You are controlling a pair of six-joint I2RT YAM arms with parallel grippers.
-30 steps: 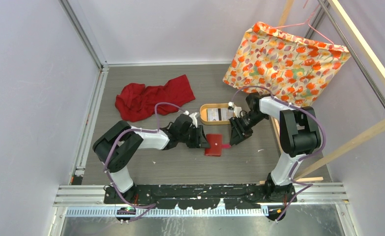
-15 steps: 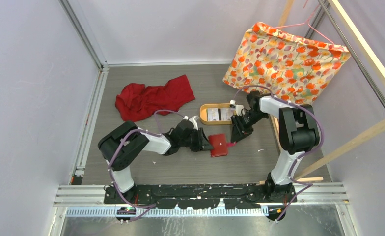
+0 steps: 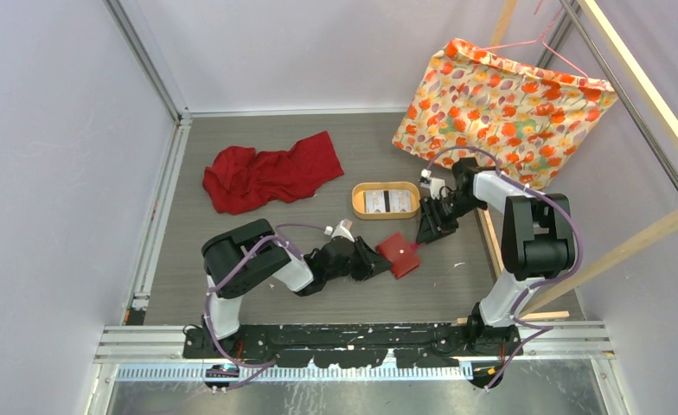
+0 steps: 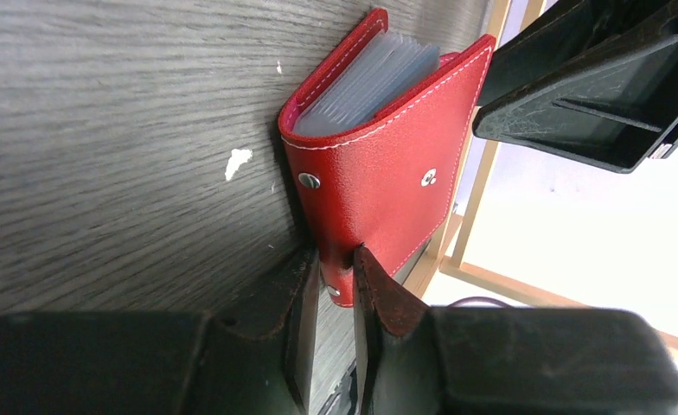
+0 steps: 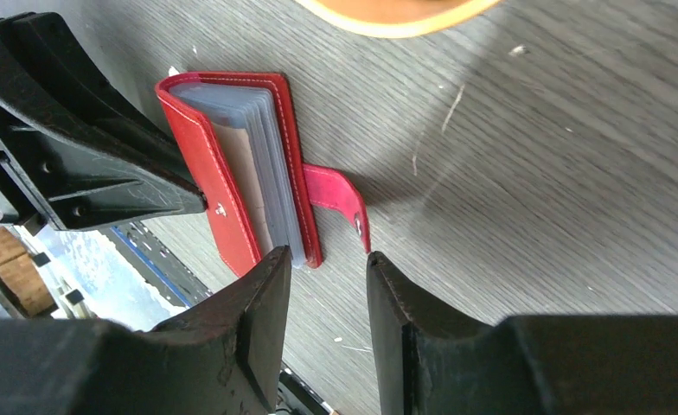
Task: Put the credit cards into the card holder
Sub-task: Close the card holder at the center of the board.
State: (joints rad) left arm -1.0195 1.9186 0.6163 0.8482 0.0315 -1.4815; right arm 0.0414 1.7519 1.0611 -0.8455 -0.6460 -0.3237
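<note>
My left end effector (image 4: 337,285) is narrow, clamped on one edge of the card holder (image 4: 379,173). My right end effector (image 5: 323,285), part open and empty, faces the holder's open side, beside its snap tab (image 5: 340,199). The credit cards (image 3: 386,201) lie in the tray (image 3: 357,201) beyond the card holder, nearer my right arm.

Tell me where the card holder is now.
In the top view the card holder sits right of centre, just below the wooden tray, gripped by the left pincer.
</note>
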